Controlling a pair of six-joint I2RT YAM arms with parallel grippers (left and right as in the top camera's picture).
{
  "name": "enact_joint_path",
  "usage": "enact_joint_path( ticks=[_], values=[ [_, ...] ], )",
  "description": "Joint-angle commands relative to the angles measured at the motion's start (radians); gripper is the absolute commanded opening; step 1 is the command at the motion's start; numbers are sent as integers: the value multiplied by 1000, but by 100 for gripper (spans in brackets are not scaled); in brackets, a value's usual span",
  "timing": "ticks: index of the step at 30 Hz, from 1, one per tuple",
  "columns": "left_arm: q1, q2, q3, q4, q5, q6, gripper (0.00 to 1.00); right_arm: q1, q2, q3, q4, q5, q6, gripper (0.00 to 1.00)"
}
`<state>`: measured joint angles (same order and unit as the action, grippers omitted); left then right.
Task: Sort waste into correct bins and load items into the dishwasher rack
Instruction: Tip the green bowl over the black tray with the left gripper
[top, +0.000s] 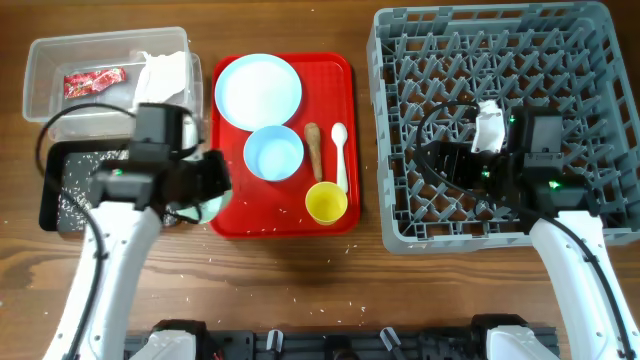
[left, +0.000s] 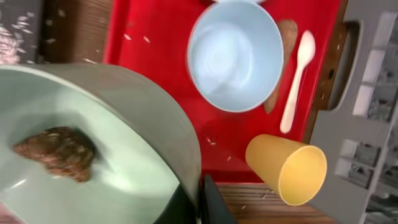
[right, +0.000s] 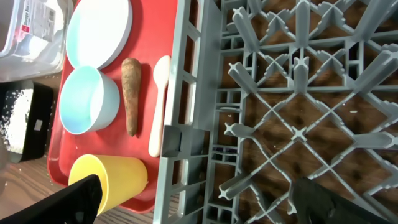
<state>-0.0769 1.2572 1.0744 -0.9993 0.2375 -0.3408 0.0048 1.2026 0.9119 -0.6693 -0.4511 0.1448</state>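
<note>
My left gripper is shut on the rim of the mint green bowl, which holds the small brown food lump; in the overhead view the bowl sits at the red tray's left edge. On the red tray lie the pale blue plate, pale blue bowl, brown stick, white spoon and yellow cup. My right gripper is open over the grey dishwasher rack. The clear tub holds the red-and-white wrapper and crumpled paper. The black tray holds rice grains.
Loose rice grains are scattered on the wooden table in front of the red tray and the black tray. The rack's left wall stands right beside the red tray. An arm cable loops above the rack.
</note>
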Motion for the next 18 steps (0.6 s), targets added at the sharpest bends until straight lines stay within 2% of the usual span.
enact_joint_path(
  ticks=[1,6,9,12,14,18],
  values=[
    [231,-13,10,-18,192,165,4,0,5,15,2,5,-11,100],
    [586,74,9,-14,469,393,4,0,5,15,7,5,-11,100],
    [778,275,10,-4,742,531,4,0,5,15,6,5,-11,100],
    [882,471,10,-2,1009,573,4,0,5,15,8,6,-11,100],
    [921,547,10,5,1115,573,4,0,5,15,10,6,-11,100],
    [933,557,13,19,1301,573,4,0,5,15,10,6,-11,100]
  ],
)
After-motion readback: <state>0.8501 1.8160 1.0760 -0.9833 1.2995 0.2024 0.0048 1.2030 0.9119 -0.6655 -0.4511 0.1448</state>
